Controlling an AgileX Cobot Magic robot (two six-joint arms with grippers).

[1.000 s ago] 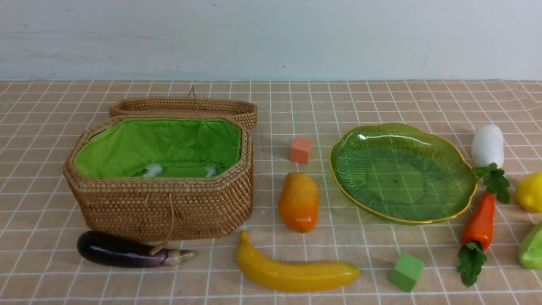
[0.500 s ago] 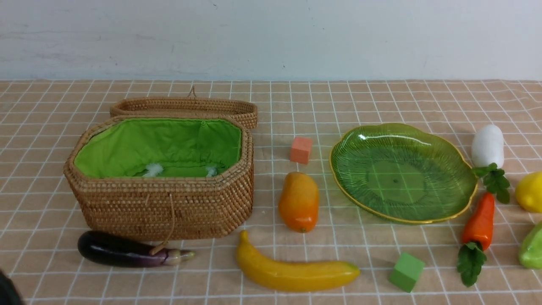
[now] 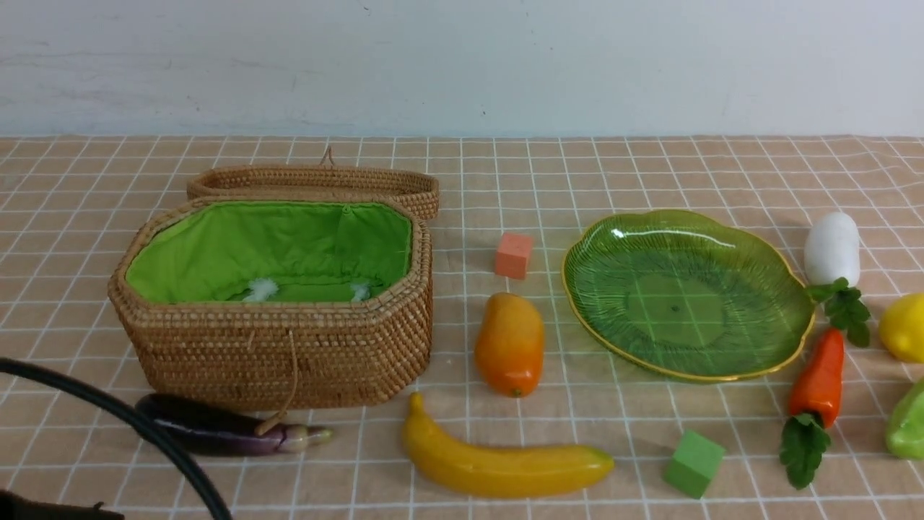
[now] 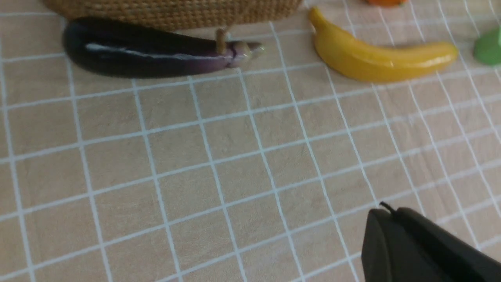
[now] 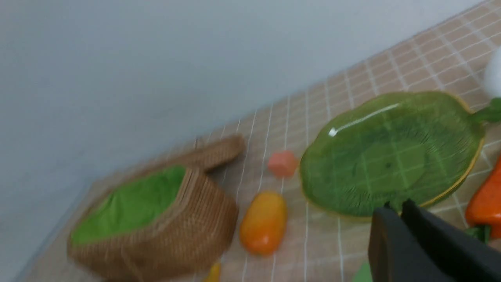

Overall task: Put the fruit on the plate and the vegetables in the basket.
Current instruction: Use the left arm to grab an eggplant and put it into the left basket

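The open wicker basket stands at the left and the green plate at the right; both hold none of the produce. The eggplant lies in front of the basket. The mango and banana lie in the middle. The radish, carrot, lemon and green pepper lie right of the plate. My left gripper is shut and empty, above bare cloth near the eggplant and banana. My right gripper is shut and empty, near the plate.
A pink cube sits between basket and plate. A green cube sits in front of the plate. The basket's lid lies open behind it. My left arm's black cable arcs across the bottom left corner.
My left arm's cable has risen into the front view at the bottom left and now crosses the eggplant's left end. No object has moved.
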